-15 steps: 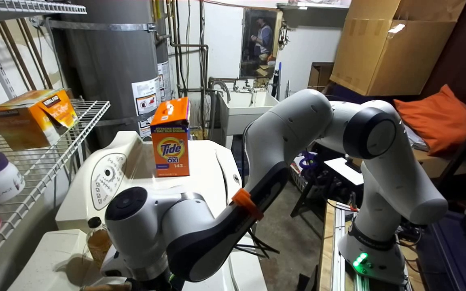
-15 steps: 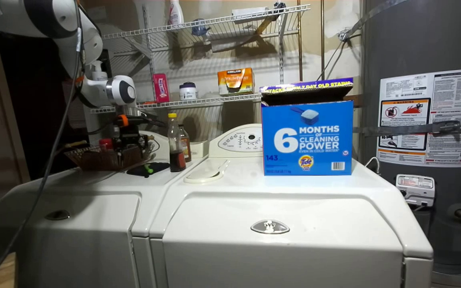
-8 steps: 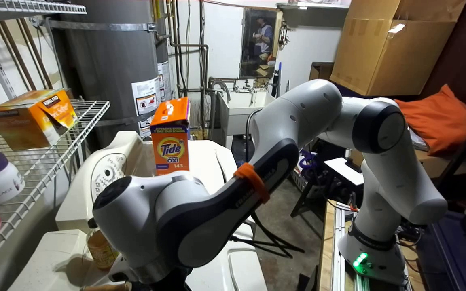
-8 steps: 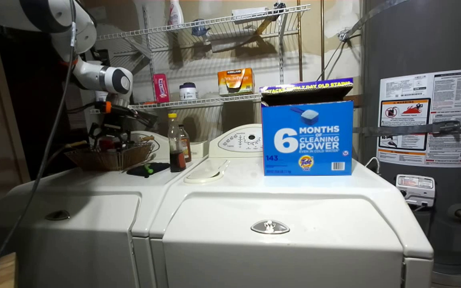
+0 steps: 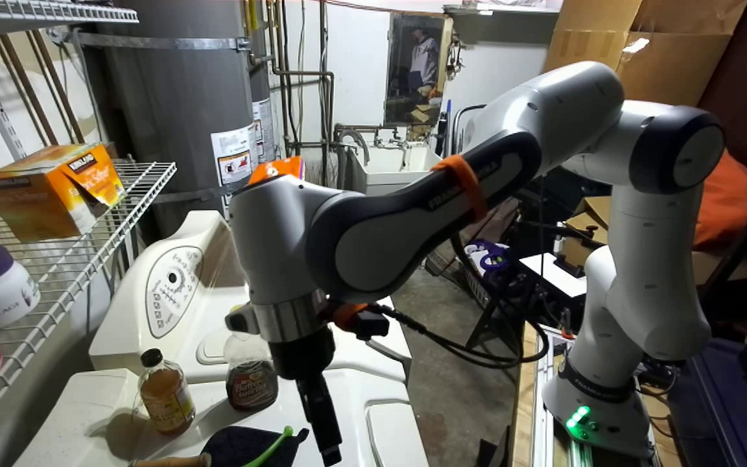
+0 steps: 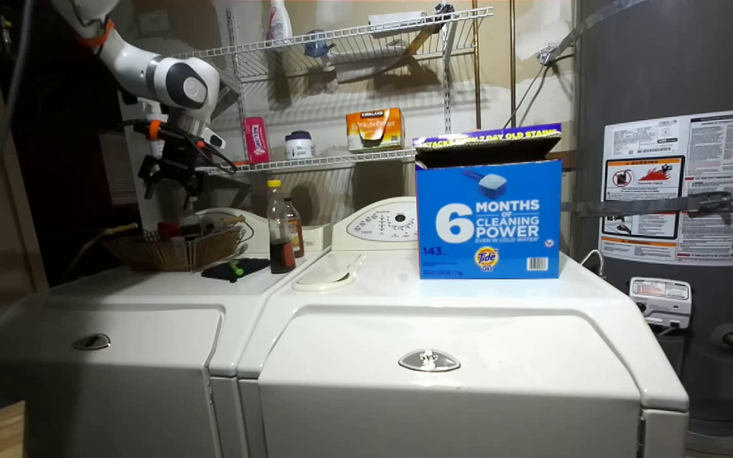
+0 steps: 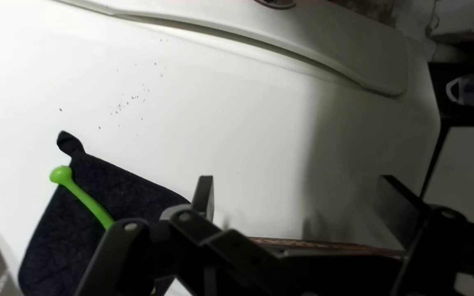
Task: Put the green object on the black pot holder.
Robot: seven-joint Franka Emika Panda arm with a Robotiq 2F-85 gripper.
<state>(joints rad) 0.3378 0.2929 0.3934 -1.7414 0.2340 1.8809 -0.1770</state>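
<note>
The green object (image 7: 84,199) is a slim light-green piece with a knobbed end. It lies on the black pot holder (image 7: 128,191), a flat dark cloth pad on the white machine top. Both show in the exterior views: the green object (image 5: 271,449) (image 6: 235,270) and the pot holder (image 5: 227,446) (image 6: 215,271). My gripper (image 7: 296,191) is open and empty, to the right of the pot holder in the wrist view; its left finger hides part of both. In the exterior views the gripper (image 6: 169,186) hangs above the basket, and the gripper (image 5: 325,428) stands right of the pad.
A wicker basket (image 6: 169,254) stands beside the pot holder. A dark syrup bottle (image 5: 251,387) and an amber bottle (image 5: 167,397) stand behind the pad. A large Tide box (image 6: 487,222) and a pale spoon rest (image 6: 322,280) are on the neighbouring machine.
My gripper has risen up from the basket and the arm has drawn back toward its base. The pot holder, the green object and the syrup bottle have come into sight from behind the arm.
</note>
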